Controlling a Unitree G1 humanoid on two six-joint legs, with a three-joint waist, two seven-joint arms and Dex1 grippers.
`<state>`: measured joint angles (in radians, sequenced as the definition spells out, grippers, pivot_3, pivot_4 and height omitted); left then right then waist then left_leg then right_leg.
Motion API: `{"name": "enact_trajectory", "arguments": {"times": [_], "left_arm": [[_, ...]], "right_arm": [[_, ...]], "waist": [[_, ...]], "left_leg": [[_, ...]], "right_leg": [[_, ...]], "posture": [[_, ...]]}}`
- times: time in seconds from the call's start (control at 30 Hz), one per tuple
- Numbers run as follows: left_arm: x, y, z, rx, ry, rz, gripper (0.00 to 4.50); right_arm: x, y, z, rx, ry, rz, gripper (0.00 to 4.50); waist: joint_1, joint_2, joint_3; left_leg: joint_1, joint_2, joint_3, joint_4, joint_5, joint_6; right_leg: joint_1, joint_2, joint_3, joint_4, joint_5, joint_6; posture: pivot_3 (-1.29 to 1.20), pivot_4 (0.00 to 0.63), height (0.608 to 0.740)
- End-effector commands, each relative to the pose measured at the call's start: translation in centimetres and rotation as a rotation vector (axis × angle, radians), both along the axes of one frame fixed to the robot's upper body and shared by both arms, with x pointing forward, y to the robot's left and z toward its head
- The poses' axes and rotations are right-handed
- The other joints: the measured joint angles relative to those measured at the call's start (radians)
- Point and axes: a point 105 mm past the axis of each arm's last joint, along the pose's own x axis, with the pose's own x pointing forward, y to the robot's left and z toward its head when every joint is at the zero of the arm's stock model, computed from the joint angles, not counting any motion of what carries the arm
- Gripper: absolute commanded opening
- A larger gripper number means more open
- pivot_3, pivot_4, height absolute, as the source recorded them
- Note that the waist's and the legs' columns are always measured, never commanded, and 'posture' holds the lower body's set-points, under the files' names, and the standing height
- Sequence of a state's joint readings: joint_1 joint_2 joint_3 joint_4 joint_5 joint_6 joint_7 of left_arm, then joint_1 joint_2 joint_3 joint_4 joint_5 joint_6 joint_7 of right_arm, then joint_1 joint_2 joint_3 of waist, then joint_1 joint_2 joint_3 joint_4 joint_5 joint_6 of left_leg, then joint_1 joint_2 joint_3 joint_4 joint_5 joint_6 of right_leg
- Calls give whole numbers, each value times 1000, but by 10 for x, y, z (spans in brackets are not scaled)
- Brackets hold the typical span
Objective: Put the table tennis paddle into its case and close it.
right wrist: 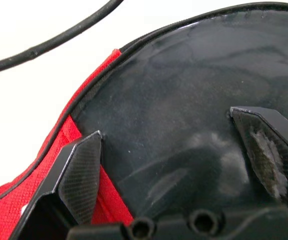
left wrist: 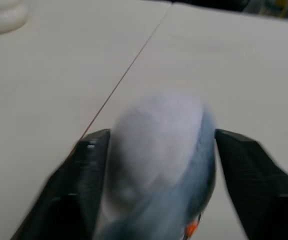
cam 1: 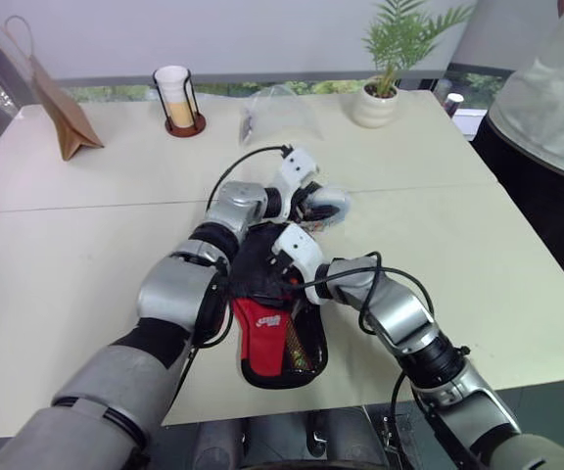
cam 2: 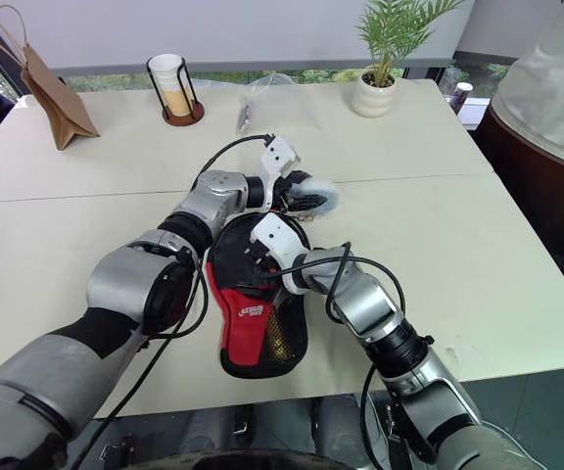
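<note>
The case [cam 1: 274, 345], black with a red panel and a mesh pocket, lies flat near the table's front edge, its narrow end toward me. My right gripper [right wrist: 166, 125] is open, its fingers spread over the case's black round part [right wrist: 184, 75]. Just beyond the case, my left gripper [left wrist: 162, 135] is open, with a grey fluffy pom-pom [left wrist: 159, 145] between its spread fingers. The pom-pom [cam 1: 329, 203] is low over the table. The paddle is hidden from view.
A brown paper bag [cam 1: 62, 117] stands at the far left. A cup in a black holder [cam 1: 176, 98], a clear plastic bag [cam 1: 277, 113] and a potted plant [cam 1: 385, 93] line the back. A person [cam 1: 556, 108] stands at the right edge.
</note>
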<state>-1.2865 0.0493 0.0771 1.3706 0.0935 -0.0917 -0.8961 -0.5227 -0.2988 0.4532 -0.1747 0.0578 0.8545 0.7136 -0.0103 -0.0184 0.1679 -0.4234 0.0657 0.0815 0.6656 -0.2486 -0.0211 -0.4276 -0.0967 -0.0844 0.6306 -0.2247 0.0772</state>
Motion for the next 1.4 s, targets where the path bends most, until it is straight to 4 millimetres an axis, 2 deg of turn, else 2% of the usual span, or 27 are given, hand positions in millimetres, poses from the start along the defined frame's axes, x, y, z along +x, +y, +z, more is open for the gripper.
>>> {"name": "enact_trajectory", "arguments": {"times": [0.03,0.2,0.37,0.53,0.6,0.73,0.93,1.03,1.1,1.27,1.4], "left_arm": [[15,10,35,-108,-55,105,3393],[21,22,49,-190,-39,147,3393],[17,42,63,-202,-51,71,3393],[-1,77,63,-107,-78,-96,3393],[-7,87,58,-58,-96,-132,3393],[-34,104,38,36,-128,-261,3393],[-75,95,17,103,-147,-410,3393],[-88,87,5,132,-152,-441,3393],[-93,82,-3,147,-150,-447,3393],[-98,75,-26,188,-137,-436,3393],[-98,77,-42,207,-107,-399,3393]], "right_arm": [[0,-38,-49,-142,159,-102,4500],[5,-46,-45,-141,150,-105,4500],[13,-54,-33,-128,123,-120,4500],[21,-61,3,-54,61,-146,4500],[23,-63,21,-5,33,-156,4500],[22,-70,69,97,-21,-184,4500],[19,-84,116,88,-116,-184,4500],[21,-92,130,52,-160,-177,4500],[25,-98,132,23,-176,-167,4500],[46,-117,124,-90,-256,-172,4500],[61,-120,119,-128,-297,-144,4500]], "waist": [[1,0,0],[6,0,0],[5,0,0],[0,0,0],[-1,0,0],[-2,2,1],[1,2,2],[1,2,2],[0,2,2],[-2,2,2],[-3,2,2]], "left_leg": [[0,0,0,0,0,0],[0,-1,0,0,0,0],[0,-1,0,0,0,0],[0,-1,0,0,0,0],[-1,-1,0,0,0,0],[-4,0,0,0,0,0],[-7,0,0,0,0,0],[-7,0,0,0,0,0],[-7,0,0,0,0,0],[-7,0,0,0,0,0],[-6,0,1,0,0,0]], "right_leg": [[0,0,0,0,0,0],[1,0,0,0,0,0],[1,0,-1,0,0,0],[0,0,-1,0,0,0],[0,0,-1,-1,0,0],[-3,0,-1,0,0,0],[-7,0,0,1,0,0],[-6,0,0,0,0,0],[-6,0,0,0,0,0],[-6,0,0,0,0,0],[-7,0,0,0,0,0]], "posture": [[0,150,740],[0,150,740],[0,150,740],[0,150,740],[0,150,740],[0,150,740],[0,150,740],[0,150,740],[0,150,740],[0,150,740],[0,150,740]]}}
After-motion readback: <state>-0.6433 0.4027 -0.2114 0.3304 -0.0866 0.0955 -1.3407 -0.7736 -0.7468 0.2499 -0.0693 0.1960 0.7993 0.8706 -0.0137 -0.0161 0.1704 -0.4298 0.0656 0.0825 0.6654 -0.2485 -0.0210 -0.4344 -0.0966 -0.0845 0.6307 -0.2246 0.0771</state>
